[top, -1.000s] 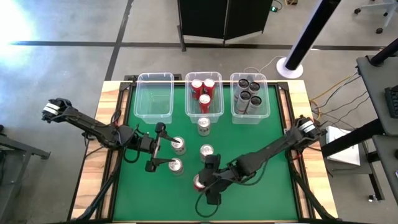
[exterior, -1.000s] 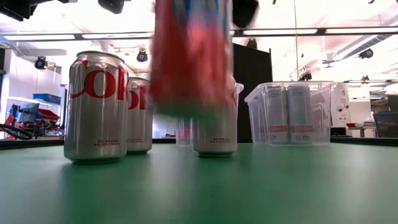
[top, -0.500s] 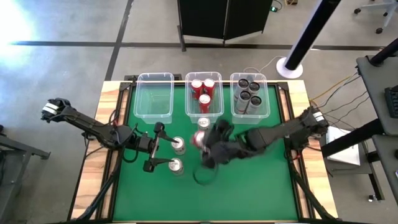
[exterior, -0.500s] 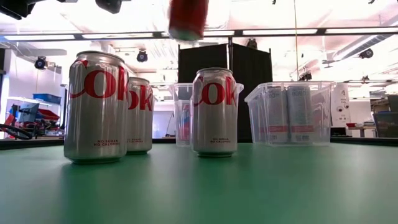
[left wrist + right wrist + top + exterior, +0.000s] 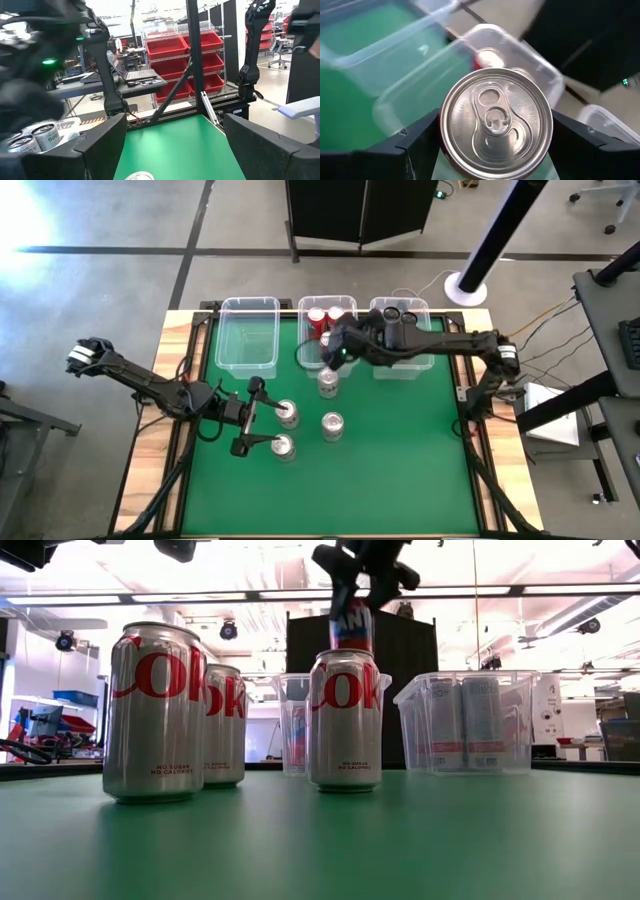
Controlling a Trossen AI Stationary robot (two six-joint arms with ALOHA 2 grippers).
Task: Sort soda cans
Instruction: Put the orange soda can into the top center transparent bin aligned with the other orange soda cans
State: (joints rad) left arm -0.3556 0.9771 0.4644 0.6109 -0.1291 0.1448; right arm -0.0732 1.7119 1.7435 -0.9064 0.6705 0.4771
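Observation:
My right gripper (image 5: 336, 350) hangs over the middle clear bin (image 5: 350, 360), shut on a red soda can (image 5: 495, 122). In the low view this can (image 5: 352, 626) hangs high above the table. The middle bin holds red cans (image 5: 318, 317), and the right bin (image 5: 402, 368) holds dark cans (image 5: 397, 337). Several silver cans stand upright on the green mat (image 5: 328, 383) (image 5: 332, 425) (image 5: 288, 414) (image 5: 283, 446). My left gripper (image 5: 266, 428) is open, high over the mat beside the two left silver cans. My right gripper pinches the red can's side wall (image 5: 442, 150) just below its top rim, one finger (image 5: 417, 147) on each opposite side. The fingers come from above, pointing down along the can. The can is lifted clear and roughly upright, top up, above the middle bin.
The left clear bin (image 5: 248, 365) at the far edge shows nothing inside. The three bins stand in a row along the far edge. Free mat lies at the near side and the right side. The room beyond holds red shelf bins and furniture.
My right gripper has lifted the red can off the mat near the middle front. It has carried the can up and toward the far edge, and has turned on the way. It is now over the middle bin.

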